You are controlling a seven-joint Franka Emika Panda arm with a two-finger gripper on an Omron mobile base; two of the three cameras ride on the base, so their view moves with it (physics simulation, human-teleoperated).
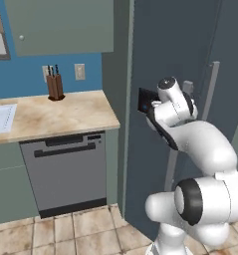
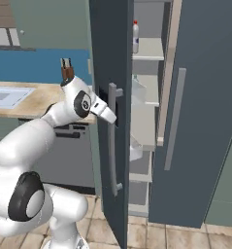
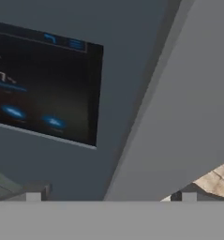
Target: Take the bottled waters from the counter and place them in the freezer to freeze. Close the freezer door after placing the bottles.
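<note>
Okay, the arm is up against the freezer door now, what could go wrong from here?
The tall slate-grey freezer door stands partly open, and the open two-finger gripper sits by its long vertical bar handle; a push might snag there. The whitish bottle with a red cap stands near its pale shelf's edge; a hard close might tip it.

Freezer door: matt slate-grey outer face, smooth and painted-looking, no visible grain. Its bar handle looks like satin grey metal, slightly lighter than the panel. Display panel: glossy black, glass-like, with blue glowing marks. Inner shelves: pale grey-white, smooth, plastic-looking. Bottle on the upper shelf: whitish, plastic appearance, red cap. Counter: beige marbled stone look, low sheen. Knife block: brown, wood-like. Dishwasher front: matt grey, smooth. Floor: tan tiles with dark brown grout lines.
</note>
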